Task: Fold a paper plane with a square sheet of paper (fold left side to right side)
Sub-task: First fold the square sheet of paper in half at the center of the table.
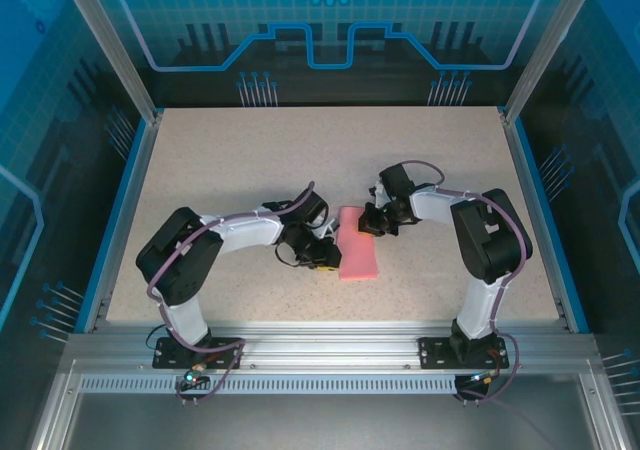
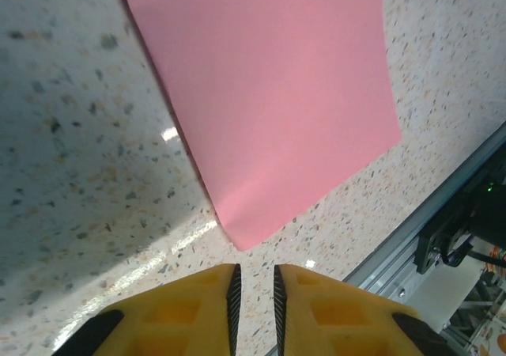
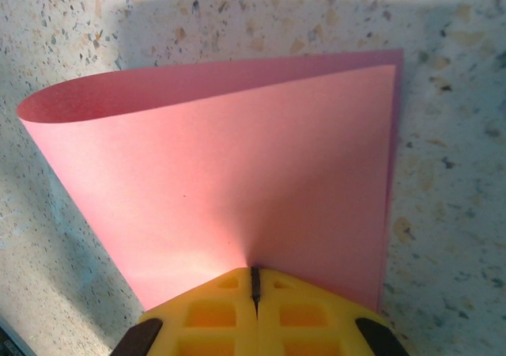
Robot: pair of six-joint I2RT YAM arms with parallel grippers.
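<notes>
open table (image 1: 250, 150) beyond, paper (image 1: 361, 263) centre

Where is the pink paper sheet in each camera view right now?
Top external: the square sheet of paper lies mid-table, in the nearer half.
Left wrist: the sheet covers the upper middle, one corner pointing down at the left gripper.
Right wrist: the sheet is folded over at centre, its near edge pinched by the right gripper.
Shared landmark: the speckled tabletop under it.
</notes>
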